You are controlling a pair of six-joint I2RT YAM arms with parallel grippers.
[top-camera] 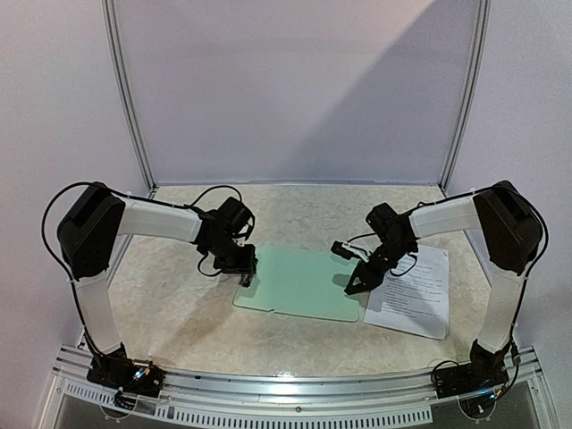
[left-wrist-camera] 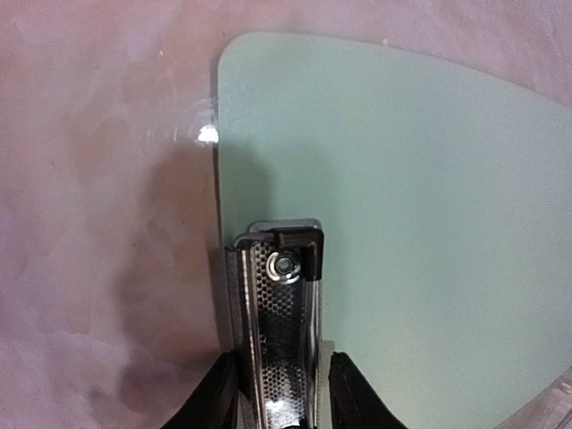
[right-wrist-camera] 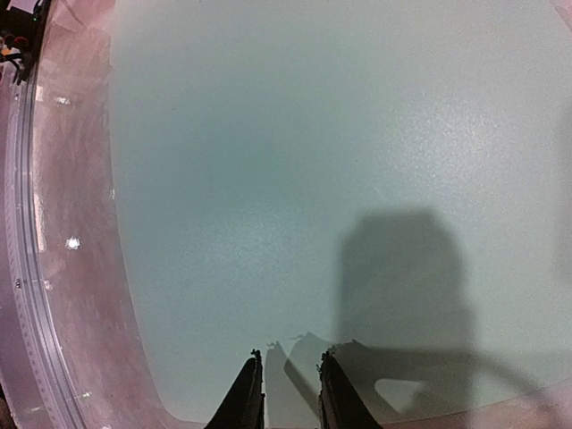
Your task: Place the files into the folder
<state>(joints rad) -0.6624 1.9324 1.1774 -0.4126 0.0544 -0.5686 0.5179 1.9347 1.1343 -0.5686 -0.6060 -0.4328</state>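
Observation:
The folder [top-camera: 304, 281], a pale mint-green clipboard, lies flat in the middle of the table. Its metal clip [left-wrist-camera: 281, 304] is at the left short edge. My left gripper [top-camera: 248, 268] is down at that edge, and in the left wrist view [left-wrist-camera: 284, 366] its jaws stand on either side of the clip and close on it. The files [top-camera: 413, 290], white printed sheets, lie on the table just right of the folder. My right gripper [top-camera: 356, 288] hovers over the folder's right end, jaws a little apart and empty [right-wrist-camera: 288, 366]. The bare green board [right-wrist-camera: 295, 179] fills the right wrist view.
An aluminium rail [top-camera: 295, 384] runs along the near table edge between the arm bases. White walls with metal posts [top-camera: 130, 107] close off the back and sides. Black cables [top-camera: 210, 192] loop off both wrists.

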